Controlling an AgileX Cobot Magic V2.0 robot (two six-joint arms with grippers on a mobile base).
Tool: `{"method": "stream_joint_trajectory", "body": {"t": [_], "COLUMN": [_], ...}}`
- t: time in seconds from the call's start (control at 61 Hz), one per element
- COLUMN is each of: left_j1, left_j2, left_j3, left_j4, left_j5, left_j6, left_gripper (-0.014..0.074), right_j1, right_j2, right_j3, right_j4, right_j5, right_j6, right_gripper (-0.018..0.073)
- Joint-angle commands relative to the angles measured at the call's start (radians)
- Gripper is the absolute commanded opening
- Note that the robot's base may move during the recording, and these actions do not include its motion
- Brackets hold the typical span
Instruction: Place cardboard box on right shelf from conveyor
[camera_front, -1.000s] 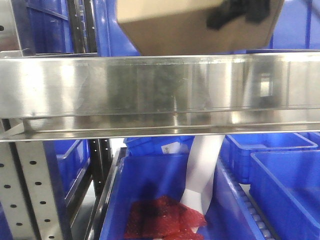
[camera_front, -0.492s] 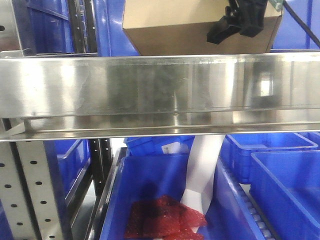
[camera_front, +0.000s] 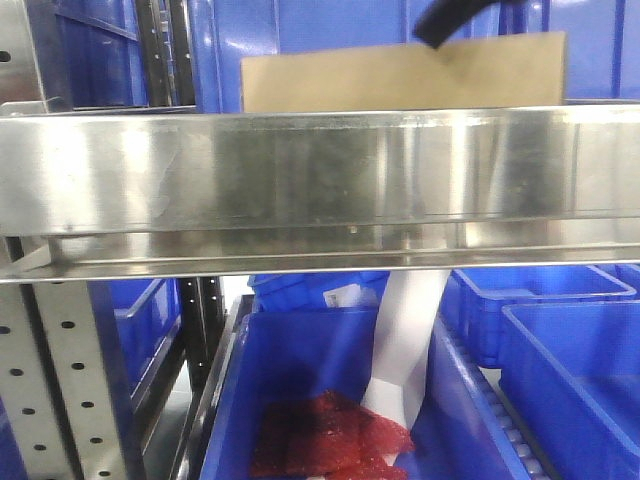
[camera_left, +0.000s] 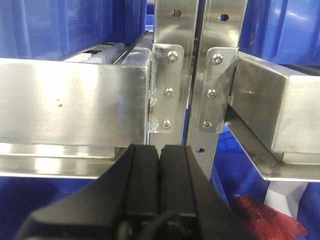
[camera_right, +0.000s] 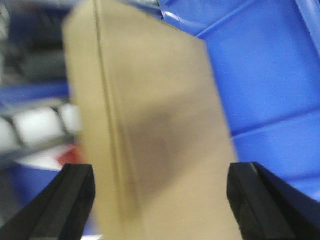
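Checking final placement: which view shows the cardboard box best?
The front-facing view: the cardboard box is in view, tilted and a little blurred, behind the right shelf lip. The right wrist view shows it blurred between spread fingers; the left wrist view misses it.

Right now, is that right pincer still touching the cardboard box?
Apart. The right wrist view shows the right pincer open, both fingers standing clear of the cardboard box.

Big blue bins sit low down on the right. A near bin holds a red bag. On the left, a grey post has small holes.
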Motion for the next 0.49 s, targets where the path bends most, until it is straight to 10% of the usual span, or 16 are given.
{"method": "stream_joint_trajectory", "body": {"t": [0.0,0.23,0.475], "left_j1": [0.002,0.002,0.002], "left_j2": [-0.015,-0.015,-0.015], "left_j3": [0.009,0.009,0.009], "left_j4": [-0.006,-0.006,-0.006], "left_j5": [-0.087,-0.087,-0.087], "left_j6": [0.0,0.0,0.0], "left_gripper": [-0.0116,-0.0116,-0.0116], "right_j1": [-0.001,-0.001,-0.001], "right_j2": [-0.083,-0.264,-0.522], "right_j3": [-0.03,0.106,0.358], "right_j4": [0.036,0.018,-0.007], "right_j5": [-0.034,-0.137,-0.308], "right_j6": [0.185,0.69,0.828], "right_gripper": [0.0625,0.0452,0.0123]}}
